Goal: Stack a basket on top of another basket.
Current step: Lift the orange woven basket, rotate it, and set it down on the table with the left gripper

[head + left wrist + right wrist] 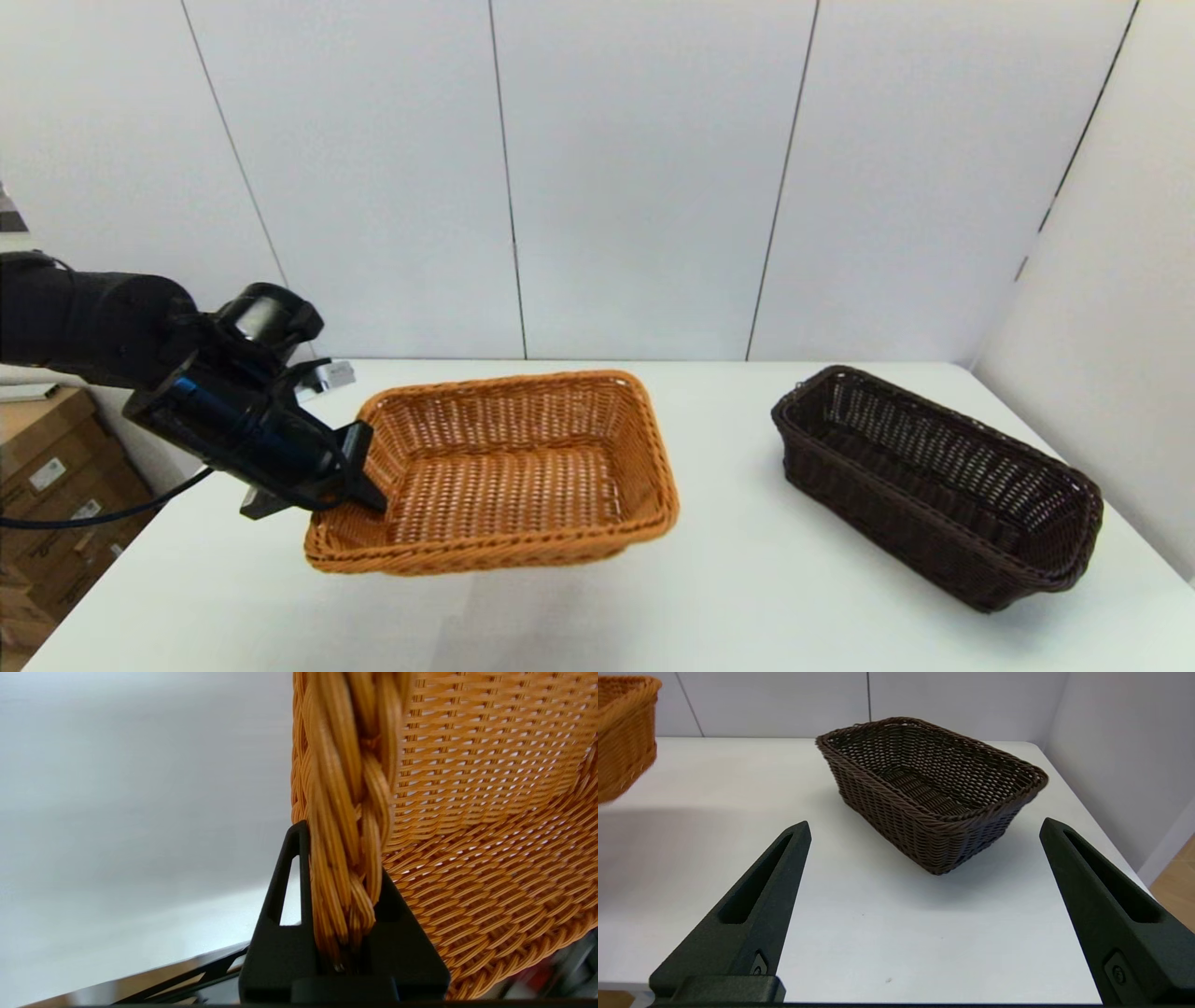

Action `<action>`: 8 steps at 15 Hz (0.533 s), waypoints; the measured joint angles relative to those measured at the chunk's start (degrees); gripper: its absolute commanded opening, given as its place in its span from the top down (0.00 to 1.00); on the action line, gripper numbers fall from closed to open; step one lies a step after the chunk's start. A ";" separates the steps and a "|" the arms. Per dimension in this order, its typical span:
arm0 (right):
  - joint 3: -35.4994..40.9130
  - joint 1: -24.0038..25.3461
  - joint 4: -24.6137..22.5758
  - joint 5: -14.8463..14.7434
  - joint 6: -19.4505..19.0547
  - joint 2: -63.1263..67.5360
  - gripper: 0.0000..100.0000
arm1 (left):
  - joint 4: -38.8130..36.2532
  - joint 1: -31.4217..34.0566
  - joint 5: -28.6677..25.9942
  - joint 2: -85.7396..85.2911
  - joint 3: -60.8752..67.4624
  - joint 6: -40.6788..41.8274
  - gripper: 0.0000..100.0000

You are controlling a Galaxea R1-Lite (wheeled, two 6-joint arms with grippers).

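Head view shows the left gripper [359, 476] clamped on the left short-end rim of the orange basket [509, 471], one finger inside the wall and one outside. The orange basket hangs above the white table [728, 597], tilted a little, with a soft shadow on the table beneath it. It sits left of centre, open side up, its braided rim running round all four sides.

The dark brown basket [934, 485] stands on the table to the right, well apart from the orange one, turned at an angle so that one corner points toward the robot. It rests flat on its base, nothing inside it that can be seen.

In the left wrist view the braided rim [350, 812] of the orange basket runs straight up between the two black fingers [285, 891], pinched tight at their base, with the woven floor and wall of the basket spreading off to one side.

The right wrist view looks over the right gripper [924, 830], whose fingers are spread wide with nothing between them, held well above the table near its near edge and facing the dark brown basket. A corner of the orange basket shows at the far left of that view, lifted off the surface.

Cardboard boxes [51, 485] stand on the floor beside the table on the robot's left.
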 measured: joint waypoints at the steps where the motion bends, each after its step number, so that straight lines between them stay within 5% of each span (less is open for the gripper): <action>1: 0.00 0.02 0.02 0.00 0.00 0.00 0.00 | 1.22 -1.43 -0.04 0.55 -1.22 0.41 1.00; 8: 0.00 -0.02 0.02 -0.01 0.00 0.00 0.00 | 14.06 -6.86 0.07 11.41 -17.63 -1.21 1.00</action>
